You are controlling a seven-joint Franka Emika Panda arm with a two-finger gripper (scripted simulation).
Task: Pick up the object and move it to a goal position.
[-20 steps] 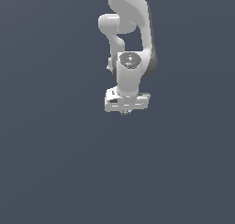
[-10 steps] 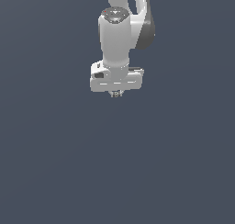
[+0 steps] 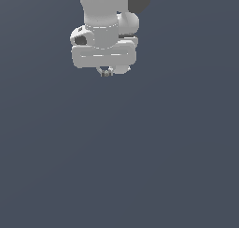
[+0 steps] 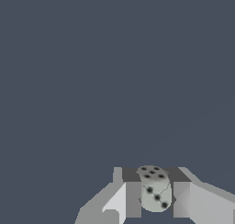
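The object is a small greyish-white die with black pips (image 4: 155, 191). In the wrist view it sits clamped between my two fingers (image 4: 132, 199), one on each side of it. In the exterior view it shows only as a tiny greyish speck (image 3: 107, 73) just under the white hand. My gripper (image 3: 107, 73) is shut on it and hangs high in the exterior view, left of the middle, with the white arm above it. The surface under the die is plain dark grey.
The dark grey floor (image 3: 140, 166) fills both views with no other object, edge or marker showing on it.
The arm has swung and come closer to the exterior camera, so the hand looks larger and sits higher and more to the exterior view's left. The speck stays at the fingertips.
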